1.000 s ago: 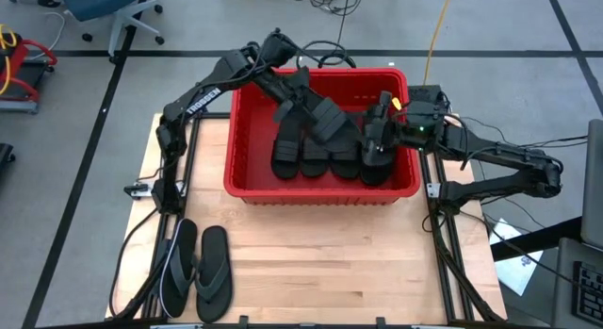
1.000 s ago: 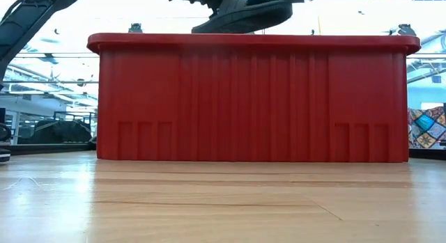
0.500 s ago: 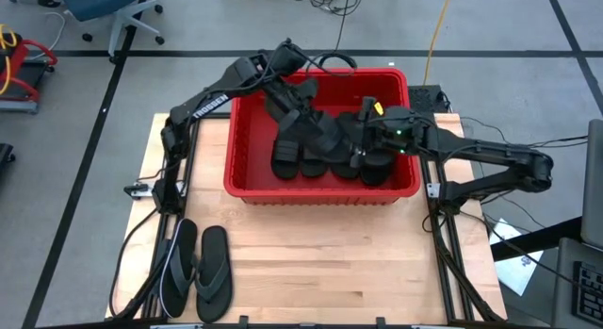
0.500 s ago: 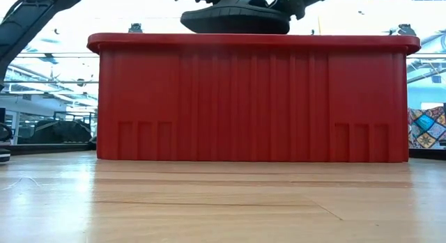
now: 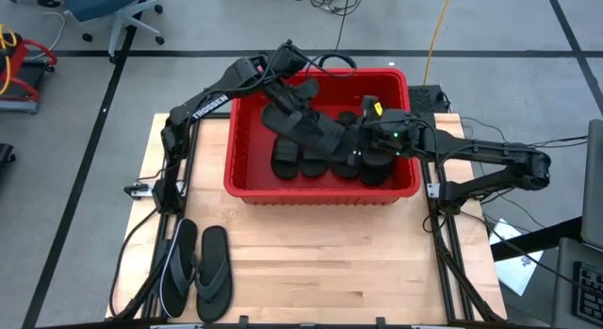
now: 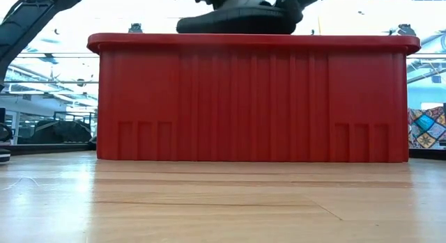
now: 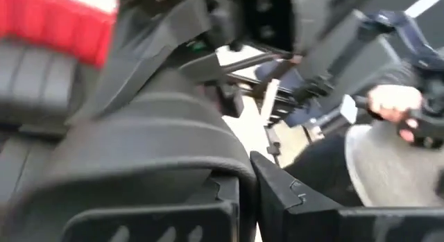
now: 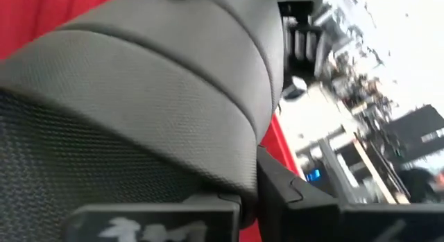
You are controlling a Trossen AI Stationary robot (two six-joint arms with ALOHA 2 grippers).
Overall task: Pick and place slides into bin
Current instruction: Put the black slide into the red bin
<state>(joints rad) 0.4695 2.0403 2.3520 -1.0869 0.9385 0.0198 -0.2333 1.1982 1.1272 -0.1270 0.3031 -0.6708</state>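
The red bin (image 5: 232,150) stands at the far middle of the table, with several black slides (image 5: 303,161) lying side by side in it. One more slide (image 5: 316,129) hangs slantwise above them, level and just over the rim in the low view (image 6: 233,21). My left gripper (image 5: 283,105) is shut on its strap. My right gripper (image 5: 362,148) is shut at its near-right end. Two thong slides (image 5: 198,270) lie flat on the table's near-left corner. My left gripper holds the upper slide by its ribbed strap (image 7: 173,145), which runs down to the shut fingers. It comes from the table's far left, slanting down. The slide hangs clear of the bin's rim, about level. My right gripper has shut on the same slide's near-right end, where the ribbed strap's edge (image 8: 239,166) runs down between its fingers. It reaches in level from the table's right. Which part of the slide lies between them is hidden by the slide itself.
The bin's thick rim (image 6: 251,41) lies below both grippers. Bare wood (image 5: 330,263) lies between the bin and the near edge. A person's hand (image 7: 392,103) shows in the room beyond the table.
My right gripper has moved toward the table's left, over the bin's right side to the hanging slide, and has shut there. My left gripper has shifted a little toward the near edge, and the slide has tipped from nose-up to about level and sunk closer to the rim.
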